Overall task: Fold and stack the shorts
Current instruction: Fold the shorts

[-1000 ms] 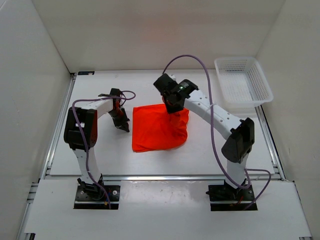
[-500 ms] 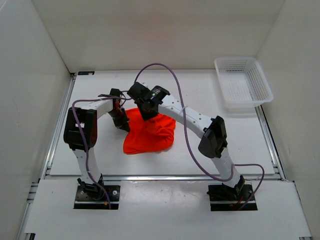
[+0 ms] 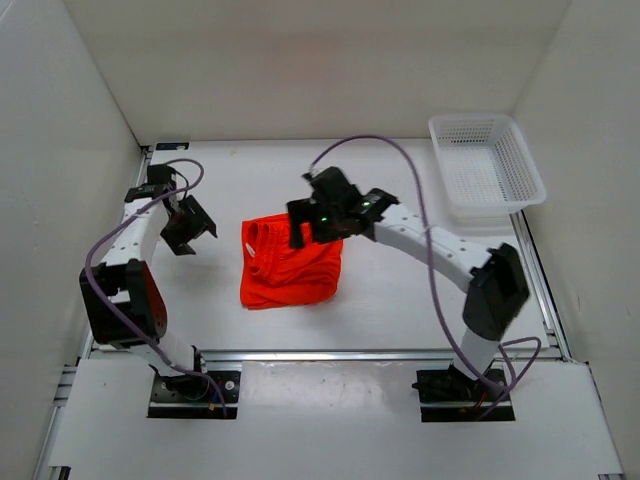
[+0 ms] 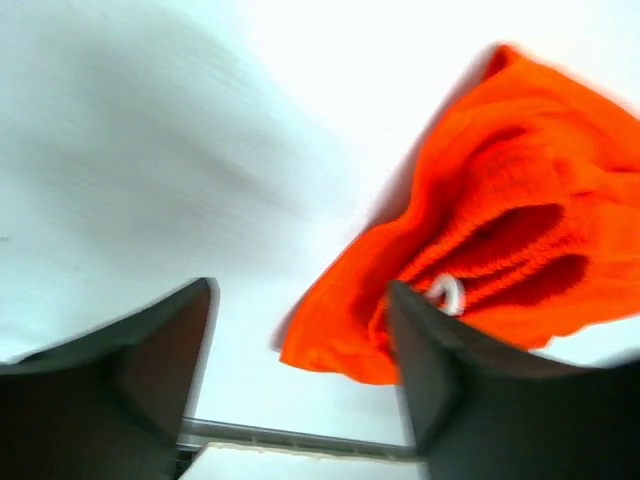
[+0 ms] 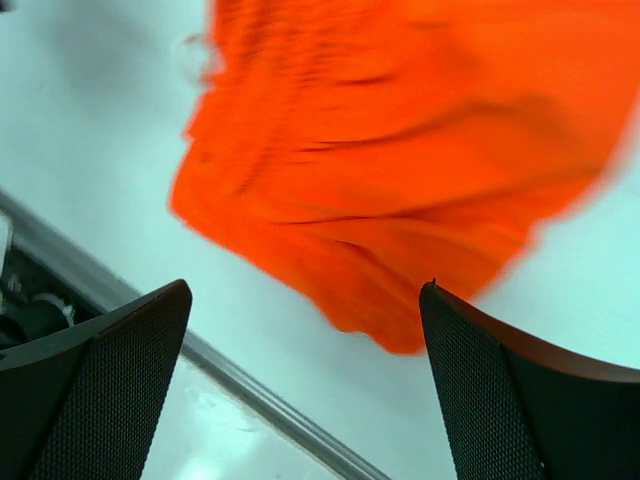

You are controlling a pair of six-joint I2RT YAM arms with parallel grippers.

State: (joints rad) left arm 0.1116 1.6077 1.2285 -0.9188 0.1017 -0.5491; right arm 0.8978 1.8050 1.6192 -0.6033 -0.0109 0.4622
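While the shorts (image 3: 291,266) lie folded and rumpled mid-counter (image 3: 400,300), left hand (image 3: 190,230) hangs near the left edge, fingers apart, empty. Right hand (image 3: 303,228) hovers over the shorts' far edge, fingers wide apart, gripping nothing.

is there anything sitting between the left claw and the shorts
Nothing visible does. The left claw hangs open to the left of the shorts, apart from them, with only bare white table between. The right claw is open over the shorts' far edge, off that path.
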